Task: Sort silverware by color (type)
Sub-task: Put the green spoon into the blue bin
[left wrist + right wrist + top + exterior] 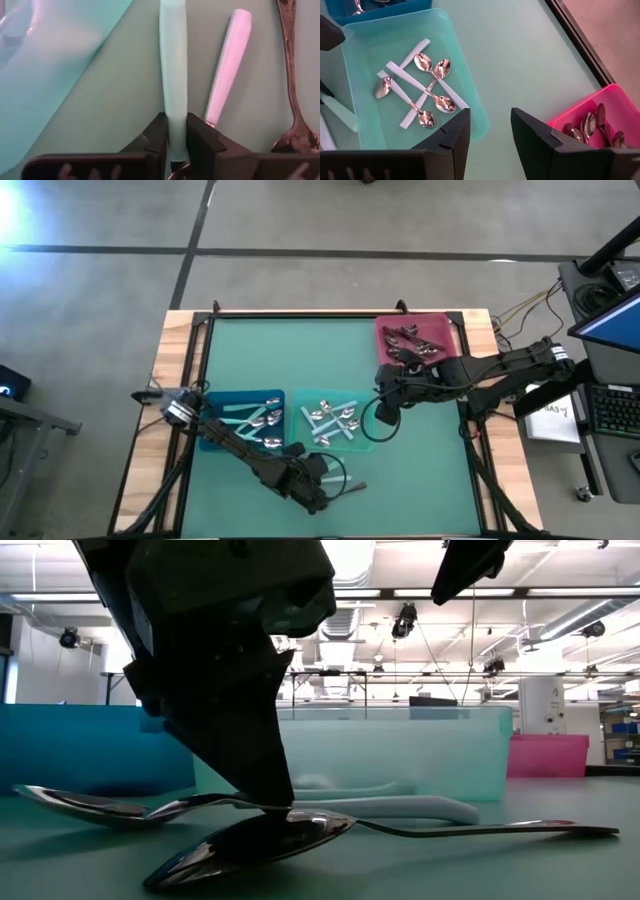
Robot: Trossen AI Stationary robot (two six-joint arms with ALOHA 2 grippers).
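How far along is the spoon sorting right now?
Mostly done: spoons already lie in the blue bin, teal bin and pink bin. In hand: the left end effector pinches a teal-handled spoon. Left: a white-handled spoon and a dark spoon on the table.

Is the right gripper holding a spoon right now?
No, the right gripper stands open and empty above the mat between the teal bin and the pink bin.

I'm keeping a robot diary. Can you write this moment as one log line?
left gripper: shut on teal-handled spoon, on table | right gripper: open, empty, between teal bin and pink bin
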